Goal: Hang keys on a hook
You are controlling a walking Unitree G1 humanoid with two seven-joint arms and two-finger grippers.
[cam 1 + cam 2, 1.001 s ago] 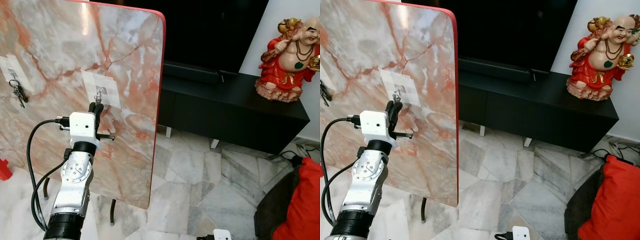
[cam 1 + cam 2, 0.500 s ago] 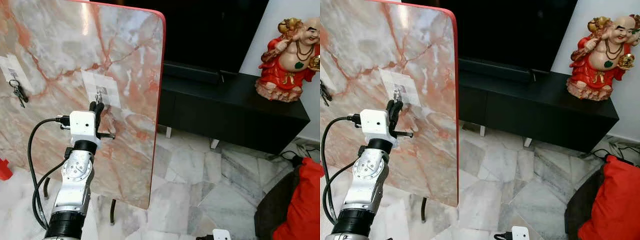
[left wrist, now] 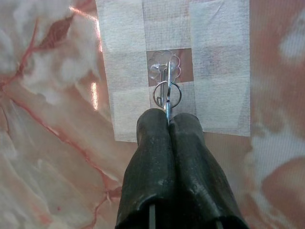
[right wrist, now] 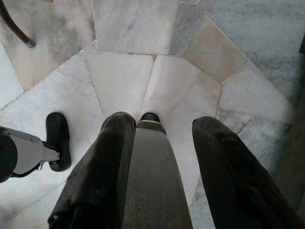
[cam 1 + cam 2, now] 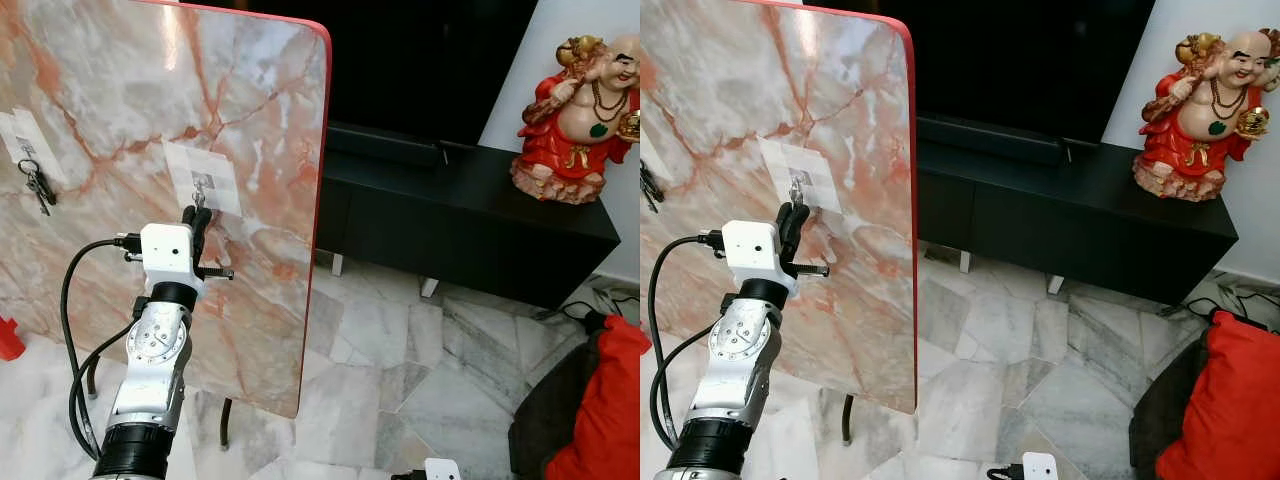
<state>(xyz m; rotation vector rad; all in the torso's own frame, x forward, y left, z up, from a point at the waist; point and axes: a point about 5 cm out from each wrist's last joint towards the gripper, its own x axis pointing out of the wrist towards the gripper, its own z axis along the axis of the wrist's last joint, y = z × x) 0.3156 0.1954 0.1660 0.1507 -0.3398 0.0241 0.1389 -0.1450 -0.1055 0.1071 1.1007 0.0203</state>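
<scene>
Two sets of keys are recorded against one upright slab of pink-and-white marble-patterned board with a red edge (image 5: 250, 130), which is stood on thin dark legs over a pale marble-tiled floor (image 5: 400, 370). The first, a silver key ring (image 3: 167, 94), is gripped edge-on between the clenched fingers (image 3: 152, 143) of the left gripper (image 5: 195, 214) and is held right at a small clear plastic hook (image 3: 165, 70), overlapping it in the left wrist view; whether the ring is already seated over the hook cannot be told. The hook is fixed at the centre of a white taped patch (image 5: 205, 175) on the board. The second, a small dark bunch of keys (image 5: 37, 186), is hung from another hook on a further white patch (image 5: 20, 140) toward the robot's left side of the same board. The left silver arm (image 5: 150, 370) is raised toward the board, with a black cable (image 5: 72, 330) looped beside it. The right gripper (image 4: 164, 124) is pointed down at the floor tiles with its fingers spread apart and nothing between them. To the right of the board, a low black cabinet (image 5: 470, 230) is listed, with a red and gold laughing figurine (image 5: 580, 110) set on its top, and a red cushion (image 5: 605, 410) is noted at the lower right.
</scene>
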